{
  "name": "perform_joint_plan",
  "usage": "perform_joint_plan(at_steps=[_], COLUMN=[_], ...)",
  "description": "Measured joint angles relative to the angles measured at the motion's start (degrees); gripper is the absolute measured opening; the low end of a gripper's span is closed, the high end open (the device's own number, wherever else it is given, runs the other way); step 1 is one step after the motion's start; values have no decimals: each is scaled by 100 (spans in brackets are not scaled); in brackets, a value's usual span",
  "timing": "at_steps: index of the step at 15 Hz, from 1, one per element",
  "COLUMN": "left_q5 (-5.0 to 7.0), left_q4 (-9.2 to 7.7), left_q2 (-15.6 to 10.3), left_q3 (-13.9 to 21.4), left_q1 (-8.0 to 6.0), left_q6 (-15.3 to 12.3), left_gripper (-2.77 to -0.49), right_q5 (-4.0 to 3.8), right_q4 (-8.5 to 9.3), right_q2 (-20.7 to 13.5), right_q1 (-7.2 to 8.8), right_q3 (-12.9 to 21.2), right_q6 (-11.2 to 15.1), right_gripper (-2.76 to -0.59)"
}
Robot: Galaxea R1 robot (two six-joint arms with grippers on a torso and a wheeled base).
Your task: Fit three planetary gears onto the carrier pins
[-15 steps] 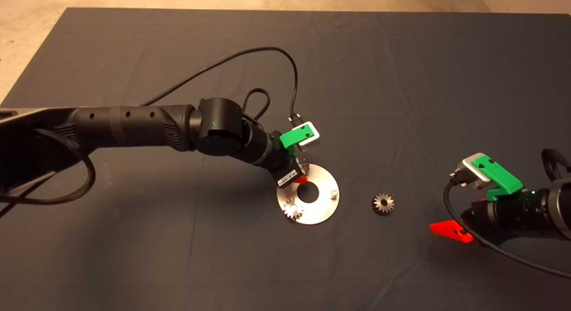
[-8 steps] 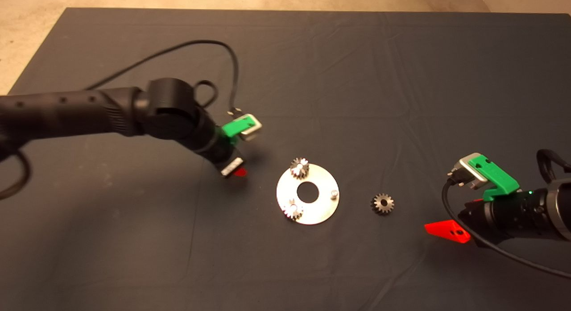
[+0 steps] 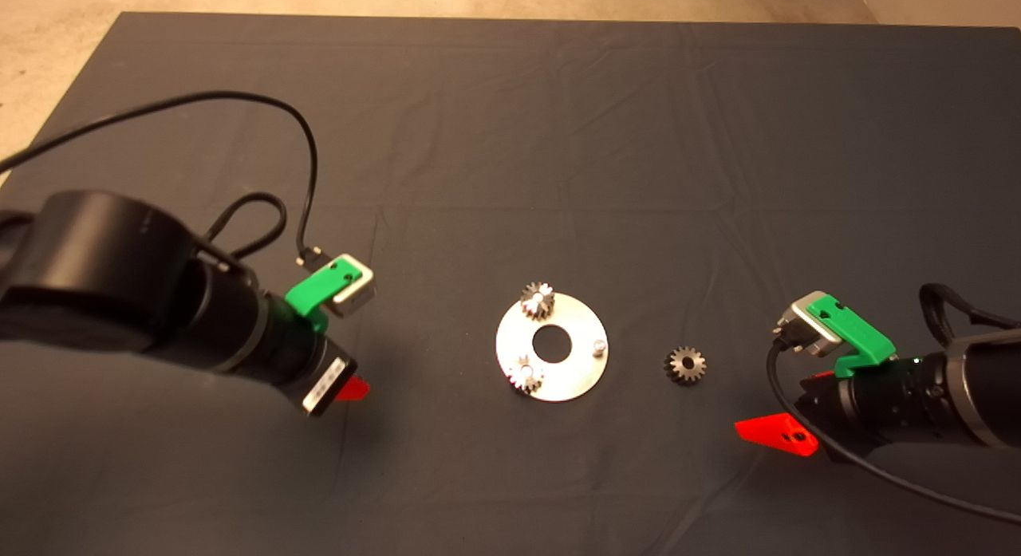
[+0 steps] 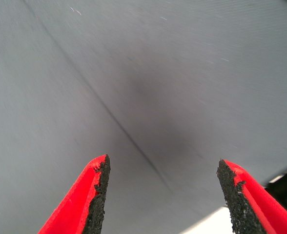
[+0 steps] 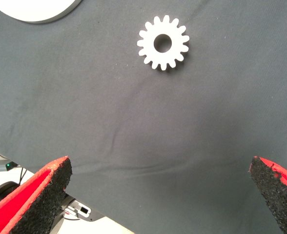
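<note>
The round silver plate (image 3: 578,372) lies mid-mat with three carrier pins. One planetary gear (image 3: 538,300) sits on the far pin, and a second gear (image 3: 526,374) sits on the near-left pin. The right-hand pin (image 3: 598,347) is bare. A third gear (image 3: 684,364) lies flat on the mat right of the plate, and the right wrist view shows it too (image 5: 163,43), beyond the fingers. My right gripper (image 3: 772,434) (image 5: 160,163) hovers open to the right of that gear, holding nothing. Far left of the plate, my left gripper (image 3: 351,389) (image 4: 163,163) is open over bare mat.
The dark mat (image 3: 510,141) has shallow creases. Pale floor (image 3: 48,53) borders it at the far left. Black cables (image 3: 303,165) loop above the left wrist. The plate's edge (image 5: 36,9) shows in a corner of the right wrist view.
My left arm pulled back leftward from the plate, leaving a gear on the far pin. My right gripper crept slightly left and nearer the front.
</note>
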Motion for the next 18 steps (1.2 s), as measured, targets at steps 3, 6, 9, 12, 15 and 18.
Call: perform_joint_plan(at_steps=[3,6,9,12,15,18], left_q5=[95,128,1,-211,-273,-506], left_q4=[66,260,344,352,367,394], left_q2=[39,169,307,321,321,321], left_q3=[594,975,1092,1094,1094,1094], left_q1=[-357,-678,-814,-814,-814,-816], left_q6=[-1069,-1848,-1946,-1946,-1946,-1944], left_gripper=[-178,-177,-177,-177,-177,-177], right_q5=[-46,-63,-182,-546,-820,-920], right_q4=[2,1,-35,-362,-549,-673], right_q2=[-4,-2,47,501,803,803], right_q1=[-12,-15,-280,-779,-1032,-697], right_q3=[-6,-9,-11,-20,-20,-41], right_q6=[0,-1,0,0,-2,-30], right_gripper=[-63,-63,-63,-63,-63,-63])
